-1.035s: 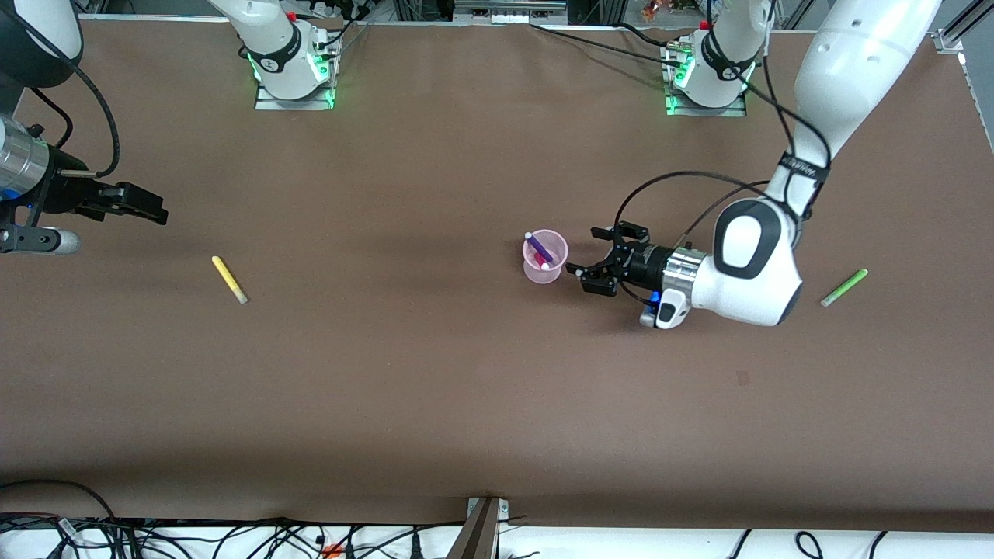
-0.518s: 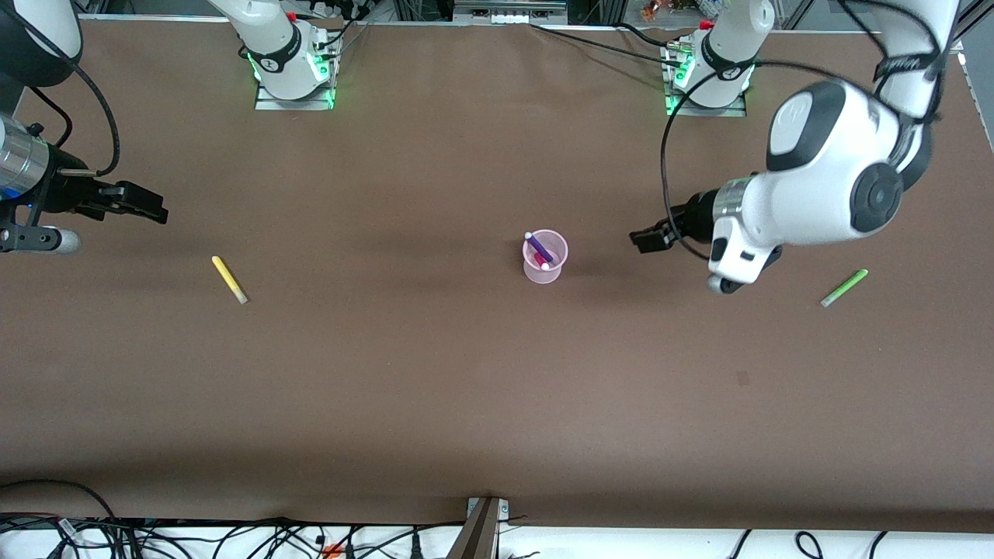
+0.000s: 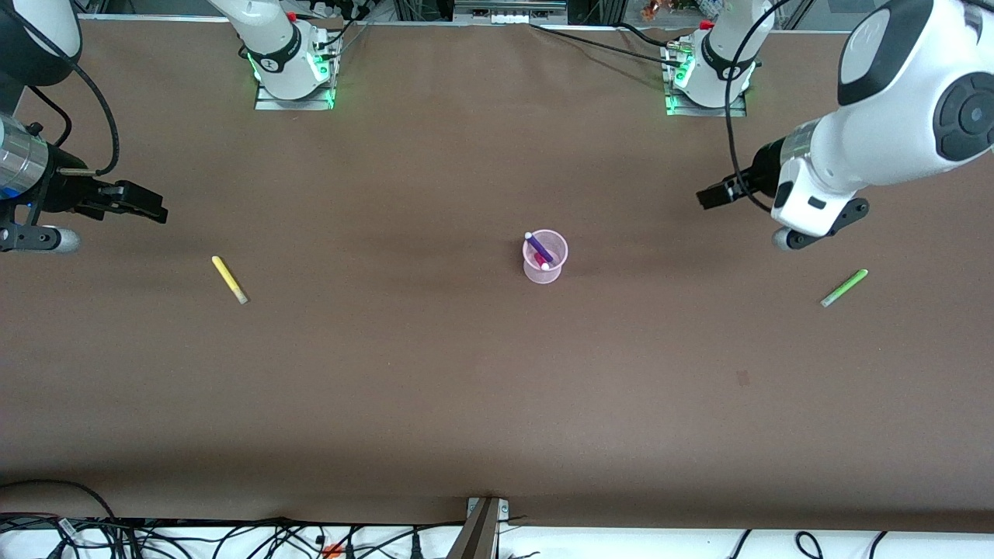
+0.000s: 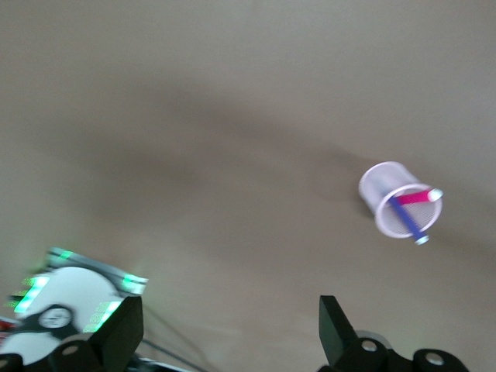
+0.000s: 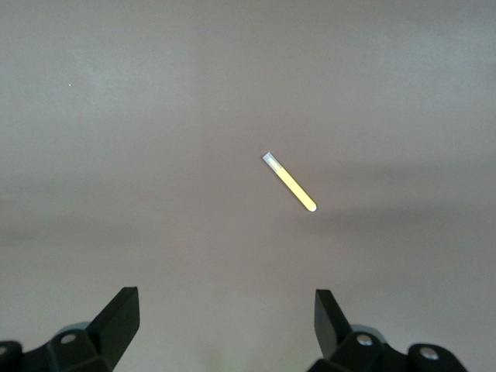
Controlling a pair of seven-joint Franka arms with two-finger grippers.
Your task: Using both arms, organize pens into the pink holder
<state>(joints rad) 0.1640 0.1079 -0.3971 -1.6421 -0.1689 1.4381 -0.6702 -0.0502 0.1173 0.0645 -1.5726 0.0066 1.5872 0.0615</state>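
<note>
The right claw (image 3: 144, 203) hangs over the tabletop (image 3: 435, 373) at the right arm's end, its fingers spread wide and empty, and this arm waits there with the yellow pen (image 3: 229, 279) lying flat just nearer the front camera; in the right wrist view that pen (image 5: 289, 183) sits framed between the released fingers, so the pose looks chosen to keep the next pick in sight. Midway along the tabletop the pink holder (image 3: 544, 256) stands upright, with the purple pen (image 3: 539, 247) leaning across its rim and the magenta pen (image 3: 542, 262) tucked lower inside; both rest slanted because the cup is shorter than they are. Placed centrally, the holder seems meant to be reachable by either arm. The left claw (image 3: 716, 192) is up over bare tabletop toward the left arm's end, well apart from the holder, also released and carrying nothing; its wrist camera looks toward the holder (image 4: 394, 203). The green pen (image 3: 844, 287) lies flat near that end, untouched, probably this arm's next target. Two pens are in, two remain.
</note>
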